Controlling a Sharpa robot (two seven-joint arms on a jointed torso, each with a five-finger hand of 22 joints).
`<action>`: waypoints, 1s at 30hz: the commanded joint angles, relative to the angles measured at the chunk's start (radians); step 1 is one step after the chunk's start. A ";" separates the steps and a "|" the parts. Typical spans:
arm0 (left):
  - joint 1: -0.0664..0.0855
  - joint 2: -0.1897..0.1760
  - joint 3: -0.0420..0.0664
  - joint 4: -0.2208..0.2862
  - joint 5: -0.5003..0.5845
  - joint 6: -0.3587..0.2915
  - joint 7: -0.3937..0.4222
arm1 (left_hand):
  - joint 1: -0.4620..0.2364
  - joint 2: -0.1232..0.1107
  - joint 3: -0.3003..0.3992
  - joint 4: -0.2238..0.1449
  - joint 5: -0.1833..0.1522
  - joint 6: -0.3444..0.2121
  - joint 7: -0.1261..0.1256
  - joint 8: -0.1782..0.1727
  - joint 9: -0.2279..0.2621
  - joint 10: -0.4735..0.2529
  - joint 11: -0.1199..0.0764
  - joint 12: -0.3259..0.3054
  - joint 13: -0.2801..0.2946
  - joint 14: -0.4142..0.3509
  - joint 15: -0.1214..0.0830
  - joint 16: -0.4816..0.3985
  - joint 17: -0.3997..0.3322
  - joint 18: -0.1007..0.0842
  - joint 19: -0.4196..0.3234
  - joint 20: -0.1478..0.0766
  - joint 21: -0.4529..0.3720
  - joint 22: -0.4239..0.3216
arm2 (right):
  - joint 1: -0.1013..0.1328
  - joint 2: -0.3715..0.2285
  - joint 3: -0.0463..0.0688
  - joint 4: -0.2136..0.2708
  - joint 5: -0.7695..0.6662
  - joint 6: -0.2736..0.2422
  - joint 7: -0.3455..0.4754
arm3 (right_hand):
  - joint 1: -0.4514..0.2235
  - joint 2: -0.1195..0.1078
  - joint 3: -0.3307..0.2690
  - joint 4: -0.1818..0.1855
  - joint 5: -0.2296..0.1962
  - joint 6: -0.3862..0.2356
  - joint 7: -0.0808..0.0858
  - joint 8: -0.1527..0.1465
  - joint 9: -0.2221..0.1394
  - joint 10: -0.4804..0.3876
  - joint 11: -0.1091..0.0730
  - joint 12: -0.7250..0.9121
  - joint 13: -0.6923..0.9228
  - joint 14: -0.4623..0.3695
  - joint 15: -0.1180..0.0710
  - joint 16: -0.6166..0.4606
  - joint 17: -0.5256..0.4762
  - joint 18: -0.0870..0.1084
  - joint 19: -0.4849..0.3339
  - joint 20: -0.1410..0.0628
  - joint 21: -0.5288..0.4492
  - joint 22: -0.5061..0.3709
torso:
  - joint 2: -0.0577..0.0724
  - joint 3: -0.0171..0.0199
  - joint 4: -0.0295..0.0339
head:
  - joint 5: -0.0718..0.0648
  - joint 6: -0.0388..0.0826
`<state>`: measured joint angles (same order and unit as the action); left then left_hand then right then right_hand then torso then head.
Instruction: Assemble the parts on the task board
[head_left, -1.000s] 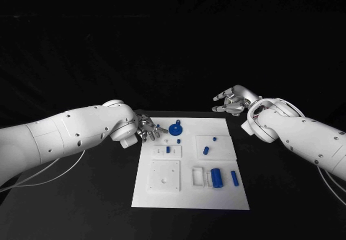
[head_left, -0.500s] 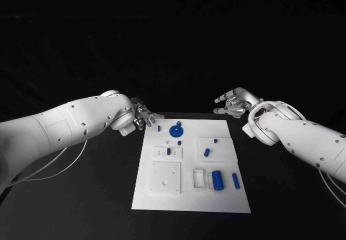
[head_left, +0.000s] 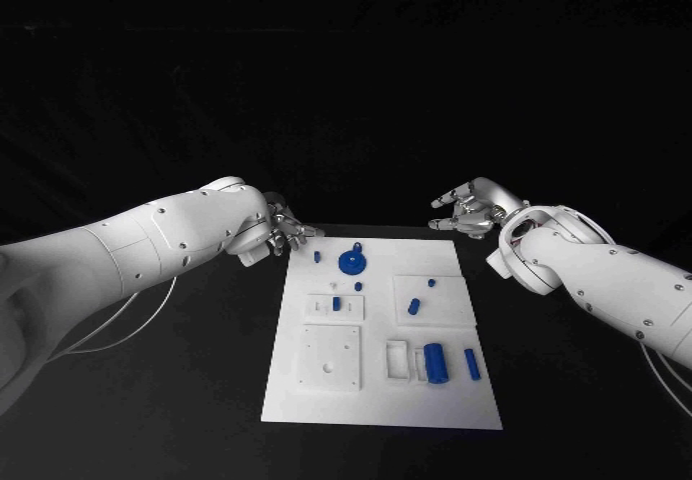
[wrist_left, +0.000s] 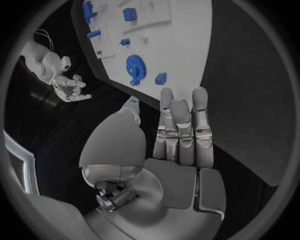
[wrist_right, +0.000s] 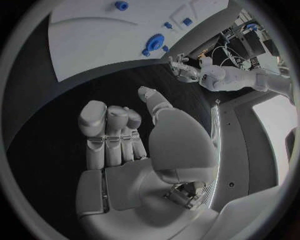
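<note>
Both hands are empty, fingers extended and apart. Left hand (head_left: 286, 232) hovers off the far left corner of the task board (head_left: 382, 400); right hand (head_left: 464, 209) hovers beyond its far right corner. Blue gear (head_left: 352, 263), small pegs and cylinder (head_left: 433, 359) rest on the board. Assembly appears largely unfinished; several pieces look loose.

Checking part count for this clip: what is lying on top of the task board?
The task board carries small blue parts: a gear, a thick cylinder and several pegs. Neither hand covers it; recess interiors are too small to judge.
</note>
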<state>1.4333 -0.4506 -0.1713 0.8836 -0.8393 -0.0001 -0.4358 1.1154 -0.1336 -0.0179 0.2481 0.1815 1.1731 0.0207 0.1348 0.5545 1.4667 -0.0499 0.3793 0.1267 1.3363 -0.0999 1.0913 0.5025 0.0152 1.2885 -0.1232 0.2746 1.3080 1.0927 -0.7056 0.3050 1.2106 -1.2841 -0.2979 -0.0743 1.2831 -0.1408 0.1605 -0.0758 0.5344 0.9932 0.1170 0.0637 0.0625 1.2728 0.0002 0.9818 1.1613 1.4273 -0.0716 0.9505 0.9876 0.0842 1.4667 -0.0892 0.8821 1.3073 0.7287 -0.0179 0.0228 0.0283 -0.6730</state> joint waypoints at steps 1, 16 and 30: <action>0.002 0.009 0.001 -0.013 -0.047 0.050 0.014 | -0.003 0.016 -0.002 -0.012 0.010 -0.005 -0.002 -0.001 0.008 0.039 0.000 0.003 0.002 0.001 -0.004 0.007 -0.001 -0.005 0.006 -0.001 -0.005 0.018 | 0.000 -0.001 0.000 0.003 -0.007 -0.005 0.001 | -0.011 0.002 0.007 0.000 0.000 0.006 0.000 -0.001 0.001 -0.005 0.000 -0.006 -0.001 -0.005 0.001 -0.005 -0.001 0.014 0.041 0.001 -0.004 0.104 | 0.006 -0.0040 -0.0028 | 0.002 0.002; -0.005 0.031 0.000 -0.040 -0.030 0.113 0.018 | -0.011 0.010 0.004 -0.010 -0.030 -0.002 -0.001 -0.011 0.018 0.039 0.002 0.002 0.004 -0.004 -0.004 0.013 -0.003 -0.005 0.003 0.000 -0.004 0.018 | 0.000 0.002 0.000 0.003 -0.010 -0.005 0.001 | -0.005 0.002 0.012 -0.004 -0.002 0.007 0.000 -0.002 0.001 -0.005 0.000 -0.005 -0.001 -0.005 0.001 -0.004 -0.001 0.014 0.042 0.001 -0.002 0.105 | 0.005 -0.0027 -0.0025 | 0.003 0.002; -0.018 0.050 0.000 -0.068 -0.013 0.145 0.035 | -0.012 0.034 -0.004 -0.048 -0.038 0.000 -0.001 -0.015 0.025 0.039 0.002 0.005 0.005 -0.004 -0.004 0.017 -0.003 -0.006 0.001 -0.001 0.001 0.018 | 0.000 0.007 0.000 0.000 -0.010 -0.006 0.002 | -0.008 0.003 0.018 -0.006 -0.004 0.008 0.000 -0.001 0.001 -0.004 0.000 -0.004 0.000 -0.004 0.001 -0.004 -0.001 0.014 0.042 0.001 -0.003 0.105 | 0.006 -0.0042 -0.0040 | -0.001 0.000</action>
<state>1.4164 -0.4044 -0.1720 0.8181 -0.8662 0.1138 -0.4219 1.1026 -0.1103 -0.0216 0.2039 0.1479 1.1733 0.0210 0.1237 0.5783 1.4667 -0.0499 0.3793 0.1308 1.3363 -0.1000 1.1037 0.5001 0.0152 1.2885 -0.1233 0.2746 1.3076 1.0926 -0.6999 0.3049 1.2111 -1.2850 -0.3030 -0.0754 1.2831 -0.1408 0.1730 -0.0802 0.5344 0.9932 0.1170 0.0637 0.0625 1.2743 0.0017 0.9818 1.1614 1.4273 -0.0715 0.9505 0.9876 0.0841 1.4667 -0.0893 0.8823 1.3073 0.7346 -0.0222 0.0192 0.0281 -0.6710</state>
